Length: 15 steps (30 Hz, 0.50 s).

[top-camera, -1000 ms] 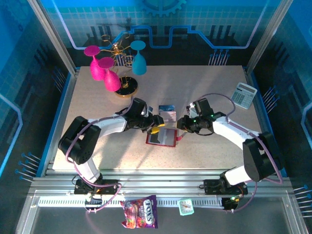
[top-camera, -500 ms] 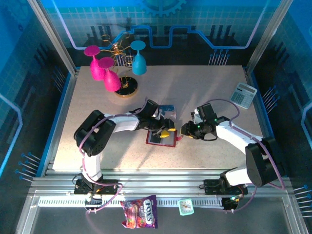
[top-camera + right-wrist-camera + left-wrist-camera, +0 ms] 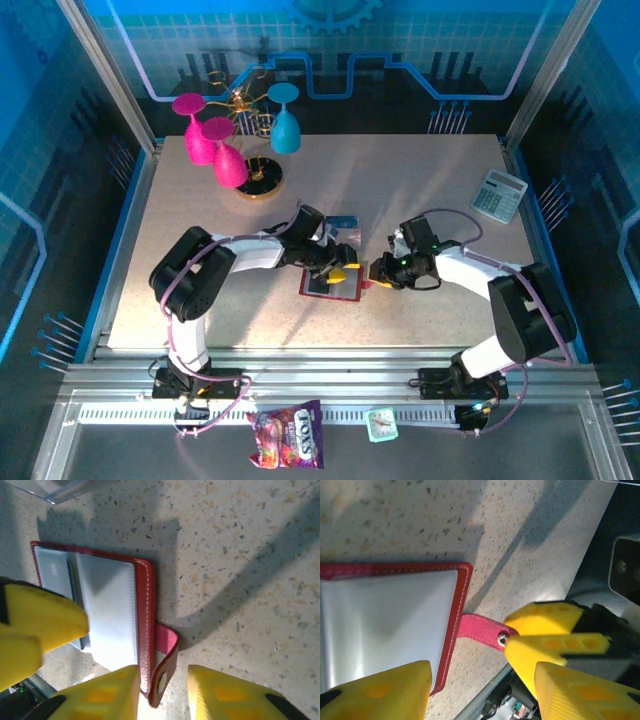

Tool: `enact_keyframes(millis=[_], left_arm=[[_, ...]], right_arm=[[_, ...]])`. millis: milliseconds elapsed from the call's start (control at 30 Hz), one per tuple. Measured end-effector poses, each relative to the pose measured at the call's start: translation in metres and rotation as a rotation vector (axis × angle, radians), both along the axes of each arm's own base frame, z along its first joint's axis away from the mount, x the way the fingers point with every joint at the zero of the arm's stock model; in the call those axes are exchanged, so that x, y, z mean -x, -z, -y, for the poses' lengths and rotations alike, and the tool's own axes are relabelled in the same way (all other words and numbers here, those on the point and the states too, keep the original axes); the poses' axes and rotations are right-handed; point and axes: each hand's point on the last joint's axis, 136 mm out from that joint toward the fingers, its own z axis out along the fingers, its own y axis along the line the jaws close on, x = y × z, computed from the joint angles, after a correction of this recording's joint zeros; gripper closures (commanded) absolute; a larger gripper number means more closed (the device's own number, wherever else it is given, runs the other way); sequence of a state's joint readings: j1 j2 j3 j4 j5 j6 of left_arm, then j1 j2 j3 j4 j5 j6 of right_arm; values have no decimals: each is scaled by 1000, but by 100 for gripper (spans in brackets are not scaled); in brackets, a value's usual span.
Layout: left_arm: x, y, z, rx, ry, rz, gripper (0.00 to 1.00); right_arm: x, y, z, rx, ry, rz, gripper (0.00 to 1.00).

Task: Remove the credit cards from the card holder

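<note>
I am looking down on a speckled beige tabletop (image 3: 400, 190) inside a blue-lit enclosure. The left arm (image 3: 240, 255) and the right arm (image 3: 480, 270) both reach inward and meet near the middle.

At the far left stands a gold wire stand (image 3: 255, 180) with pink goblets (image 3: 225, 160) and one blue goblet (image 3: 285, 130). A grey-white calculator (image 3: 499, 194) lies near the far right edge, well apart from everything else.

The card holder (image 3: 333, 283) lies open and flat on the tabletop between the two arms, with its red border around grey inner pockets that face up. A small blue-and-white object (image 3: 343, 228) rests just behind it.

The left gripper (image 3: 482, 672) hangs over the holder's right edge. Its yellow jaws are spread wide and nothing is between them.

The right gripper (image 3: 162, 672) sits at the holder's right side. Its jaws are drawn in close around the red snap tab (image 3: 167, 645), which curls up off the tabletop. From the right wrist view they are still open around the tab's snap end, not yet clamped on it.
</note>
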<state>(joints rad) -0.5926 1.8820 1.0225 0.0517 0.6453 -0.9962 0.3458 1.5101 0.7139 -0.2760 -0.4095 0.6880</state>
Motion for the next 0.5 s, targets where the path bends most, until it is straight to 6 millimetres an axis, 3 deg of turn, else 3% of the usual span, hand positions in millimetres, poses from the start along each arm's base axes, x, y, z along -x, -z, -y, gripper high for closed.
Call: enact_keyframes(millis=[267, 500], left_arm=[[-10, -21, -41, 6, -104, 47, 42], [-20, -33, -72, 0, -185, 89, 42]], right_arm=[[-9, 4, -7, -13, -13, -10, 95], [-32, -3, -18, -16, -39, 24, 98]])
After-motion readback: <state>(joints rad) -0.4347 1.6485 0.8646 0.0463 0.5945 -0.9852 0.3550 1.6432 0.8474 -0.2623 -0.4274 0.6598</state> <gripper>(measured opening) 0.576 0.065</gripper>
